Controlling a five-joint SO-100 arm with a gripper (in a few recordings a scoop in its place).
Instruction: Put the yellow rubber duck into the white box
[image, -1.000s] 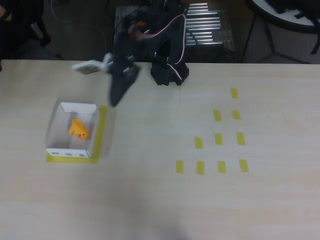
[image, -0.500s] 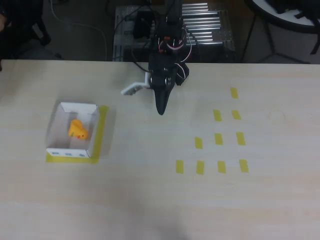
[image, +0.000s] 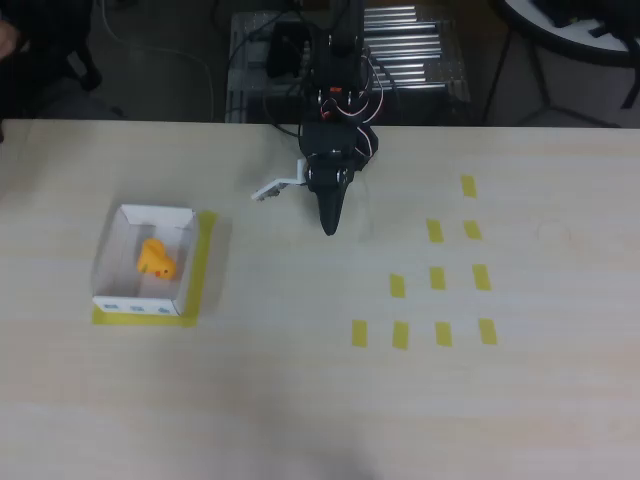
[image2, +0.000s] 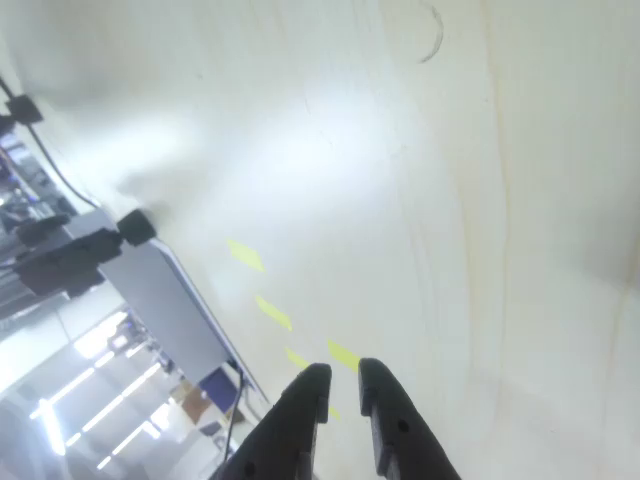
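One duck boxed, gripper empty by the arm's base

Item 1: duck (image: 155, 259). Small, yellow-orange. Lies inside the box, well apart from the gripper, far to its left and a little lower in the overhead view.

Item 2: box (image: 106, 262). White, shallow, low-walled, bluish marks on its lower outer side. Sits on a yellow tape frame (image: 206, 255) showing along its right and lower edges. Well to the gripper's left.

Item 3: gripper (image: 328, 222). Dark, pointing down the picture just below the arm's base. In the wrist view (image2: 343, 382) the two fingertips stand almost together with a thin gap, and nothing is between them: clenched on nothing.

Item 4: tape marks (image: 436, 277). Ten short yellow strips on the table (image: 300, 400), to the gripper's right and lower right. None carries anything.

Step in hand, as judged: the placing looks done, since the duck rests within the walls. The arm appears parked at its rest pose.

Next move, as judged: none needed for the duck.
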